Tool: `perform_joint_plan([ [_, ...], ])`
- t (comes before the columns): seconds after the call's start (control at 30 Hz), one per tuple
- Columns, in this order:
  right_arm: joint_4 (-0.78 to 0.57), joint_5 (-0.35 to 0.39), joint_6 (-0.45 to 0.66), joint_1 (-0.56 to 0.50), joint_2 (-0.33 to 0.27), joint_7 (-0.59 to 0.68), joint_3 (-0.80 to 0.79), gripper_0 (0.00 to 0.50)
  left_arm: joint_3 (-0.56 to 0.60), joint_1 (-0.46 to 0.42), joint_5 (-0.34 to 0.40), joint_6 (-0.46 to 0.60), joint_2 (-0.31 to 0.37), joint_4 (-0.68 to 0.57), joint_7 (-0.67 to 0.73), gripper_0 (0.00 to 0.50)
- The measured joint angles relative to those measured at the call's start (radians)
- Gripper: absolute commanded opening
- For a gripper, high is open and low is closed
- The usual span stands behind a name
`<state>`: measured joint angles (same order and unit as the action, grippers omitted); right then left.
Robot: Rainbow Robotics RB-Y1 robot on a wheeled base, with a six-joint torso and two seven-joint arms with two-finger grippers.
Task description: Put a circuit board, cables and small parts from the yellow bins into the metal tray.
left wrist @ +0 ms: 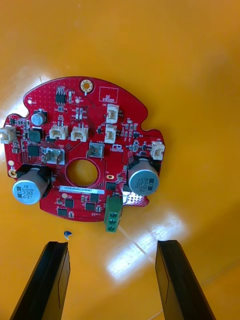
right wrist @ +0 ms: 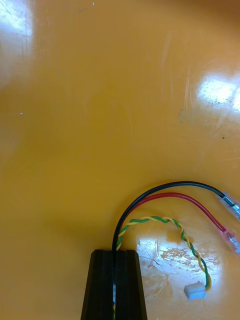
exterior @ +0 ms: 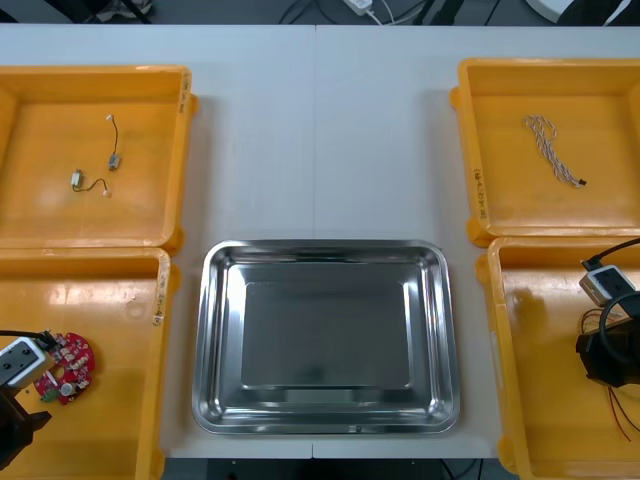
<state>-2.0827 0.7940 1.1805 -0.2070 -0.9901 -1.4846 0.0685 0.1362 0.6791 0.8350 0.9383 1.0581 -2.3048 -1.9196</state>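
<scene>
Black right tool (right wrist: 114, 257) clamps cables (right wrist: 165, 194); left tool (left wrist: 112, 245) spread.

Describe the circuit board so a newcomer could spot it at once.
Start at the metal tray in the middle and go to the yellow bin on its near left. The circuit board lies there, just ahead of the open left gripper. It alone is round and red.

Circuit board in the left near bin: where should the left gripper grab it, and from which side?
Likely the green terminal block, jutting from the circuit board toward the open left gripper. The board lies flat on the yellow bin floor, so its rim offers little; come in from the fingers' side. The right gripper is shut on cables.
</scene>
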Motion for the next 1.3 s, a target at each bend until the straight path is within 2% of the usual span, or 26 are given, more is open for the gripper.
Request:
perform_joint_plan([
  [0.37,0.0,0.002,0.013,0.006,0.0,0.0,-0.001,0.0,-0.062,-0.032,-0.017,-0.076,0.0,0.059,0.0,0.5],
  [0.83,-0.047,0.033,0.267,0.089,0.0,0.0,-0.102,0.0,-0.087,-0.042,-0.024,-0.104,0.0,0.067,-0.001,0.5],
  [1.3,-0.066,0.221,0.481,0.173,0.0,0.0,-0.292,0.0,-0.1,-0.049,-0.029,-0.106,0.0,0.075,-0.001,0.5],
])
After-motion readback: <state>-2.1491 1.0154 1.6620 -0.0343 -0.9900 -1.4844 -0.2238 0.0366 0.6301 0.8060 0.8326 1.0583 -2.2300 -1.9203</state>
